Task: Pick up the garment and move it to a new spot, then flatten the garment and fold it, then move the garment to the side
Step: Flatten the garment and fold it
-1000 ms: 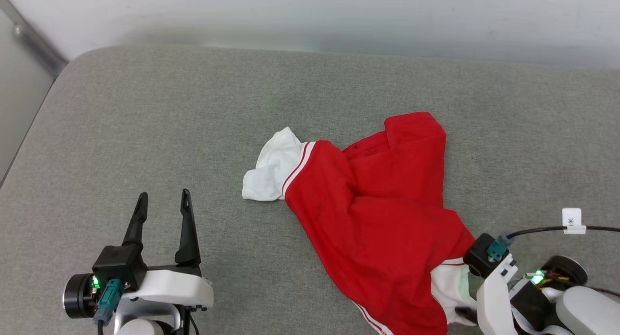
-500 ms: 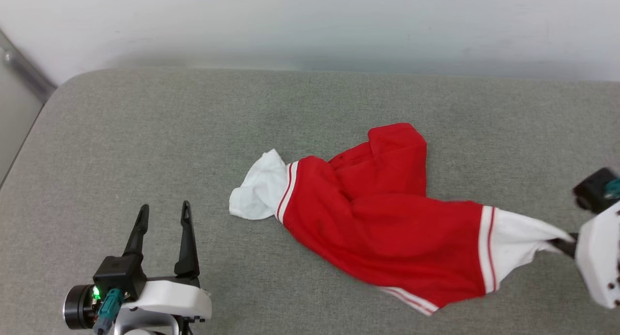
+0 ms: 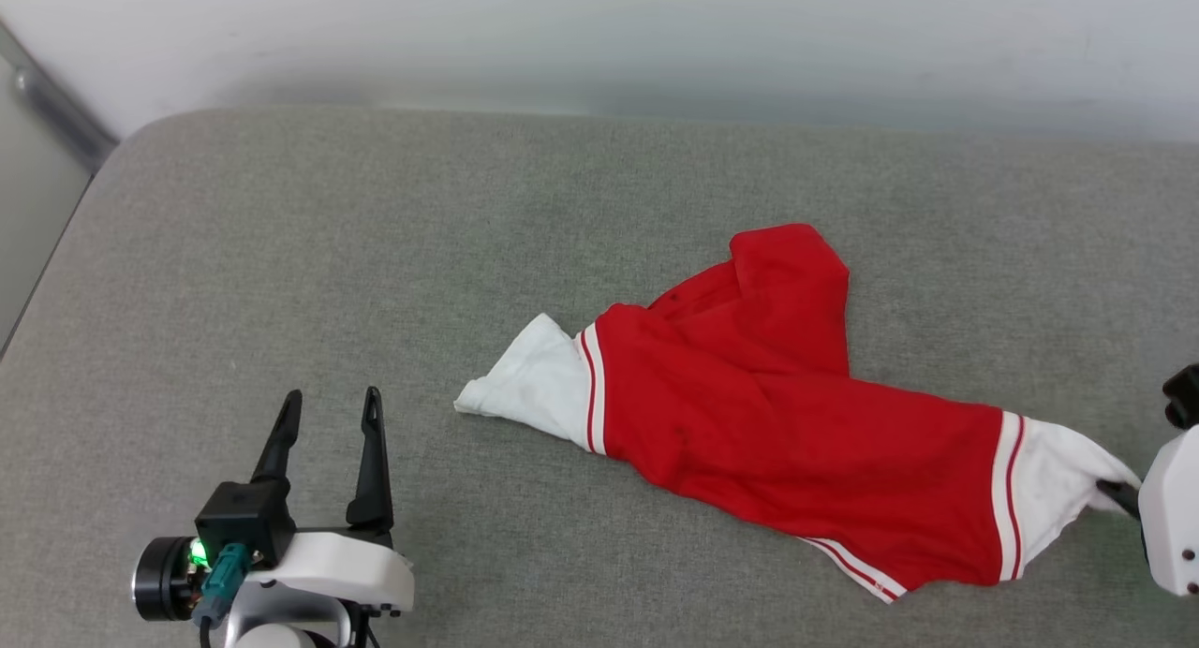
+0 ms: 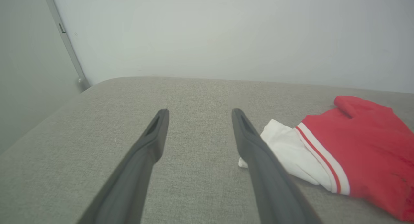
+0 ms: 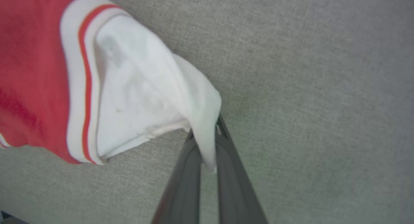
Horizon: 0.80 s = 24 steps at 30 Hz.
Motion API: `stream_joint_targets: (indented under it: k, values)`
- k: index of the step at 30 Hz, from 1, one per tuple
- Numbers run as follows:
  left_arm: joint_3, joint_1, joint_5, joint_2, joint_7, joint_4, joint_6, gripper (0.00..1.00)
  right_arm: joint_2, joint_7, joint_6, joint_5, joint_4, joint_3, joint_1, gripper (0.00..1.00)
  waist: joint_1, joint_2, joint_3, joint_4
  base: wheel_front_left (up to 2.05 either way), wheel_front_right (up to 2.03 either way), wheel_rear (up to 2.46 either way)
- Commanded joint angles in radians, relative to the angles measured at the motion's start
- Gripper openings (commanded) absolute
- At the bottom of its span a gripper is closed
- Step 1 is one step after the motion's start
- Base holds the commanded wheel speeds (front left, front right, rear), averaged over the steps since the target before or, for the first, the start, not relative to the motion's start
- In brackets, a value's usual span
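Note:
The garment (image 3: 777,423), a red jersey with white sleeves and striped trim, lies stretched across the grey cushion (image 3: 375,255), letters and number hidden. My right gripper (image 3: 1115,491) at the right edge is shut on the tip of the right white sleeve (image 5: 145,94); the wrist view shows cloth pinched between both fingers (image 5: 223,143). My left gripper (image 3: 330,406) rests open at the lower left, a short way left of the other white sleeve (image 4: 288,149), with nothing between its fingers (image 4: 155,136).
A pale wall (image 3: 599,39) runs behind the cushion's far edge. A grey metal rail (image 3: 56,114) slants down at the upper left, past the cushion's rounded corner. Bare cushion spreads left of and beyond the garment.
My right gripper has dragged the white sleeve from the lower middle out to the right edge, stretching the crumpled jersey into a long band. The left arm stayed put; the head camera shifted slightly.

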Motion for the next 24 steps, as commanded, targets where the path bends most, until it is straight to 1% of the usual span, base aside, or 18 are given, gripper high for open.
stream_joint_targets:
  k: [1, 4, 8, 11, 13, 16, 20, 22, 24]
  values:
    - [0.009, -0.016, 0.008, 0.008, -0.002, 0.006, -0.008, 1.0, 0.005, -0.033, -0.001, -0.015, 0.0, -0.008, -0.012, 1.0, 0.0, 0.0, -0.011, -0.004, 0.0, 0.0, 0.0]
    - [0.022, -0.032, 0.016, 0.022, -0.002, 0.013, -0.023, 1.0, -0.004, -0.105, -0.001, -0.036, -0.021, -0.023, -0.012, 1.0, 0.0, 0.0, -0.035, -0.012, 0.0, 0.0, 0.0]
    - [0.019, -0.066, 0.027, 0.057, -0.002, 0.024, -0.051, 1.0, -0.027, -0.207, -0.001, -0.064, -0.096, -0.067, 0.016, 1.0, 0.0, 0.0, -0.064, -0.024, 0.0, 0.0, 0.0]
    - [0.018, -0.127, 0.029, 0.107, 0.005, 0.046, -0.072, 1.0, -0.029, -0.282, -0.001, -0.097, -0.159, -0.134, 0.035, 1.0, 0.0, 0.0, -0.075, -0.036, 0.0, 0.0, 0.0]
    - [0.008, -0.178, 0.022, 0.136, 0.029, 0.054, -0.088, 1.0, -0.011, -0.329, -0.001, -0.14, -0.194, -0.194, 0.055, 1.0, 0.0, 0.0, -0.077, -0.044, 0.0, 0.0, 0.0]
    - [-0.016, -0.253, -0.004, 0.181, 0.114, 0.059, -0.105, 1.0, 0.043, -0.379, -0.001, -0.213, -0.254, -0.288, 0.091, 1.0, 0.0, 0.0, -0.074, -0.055, 0.0, 0.0, 0.0]
    - [-0.091, -0.349, -0.068, 0.25, 0.296, 0.069, -0.119, 1.0, 0.132, -0.402, -0.001, -0.32, -0.34, -0.399, 0.153, 1.0, 0.0, 0.0, -0.059, -0.065, 0.0, 0.0, 0.0]
    - [-0.154, -0.391, -0.132, 0.288, 0.399, 0.06, -0.119, 1.0, 0.177, -0.401, -0.001, -0.368, -0.381, -0.441, 0.184, 1.0, 0.0, 0.0, -0.048, -0.071, 0.0, 0.0, 0.0]
    - [-0.223, -0.424, -0.213, 0.338, 0.517, 0.05, -0.119, 1.0, 0.218, -0.389, -0.001, -0.409, -0.42, -0.473, 0.214, 1.0, 0.0, 0.0, -0.037, -0.078, 0.0, 0.0, 0.0]
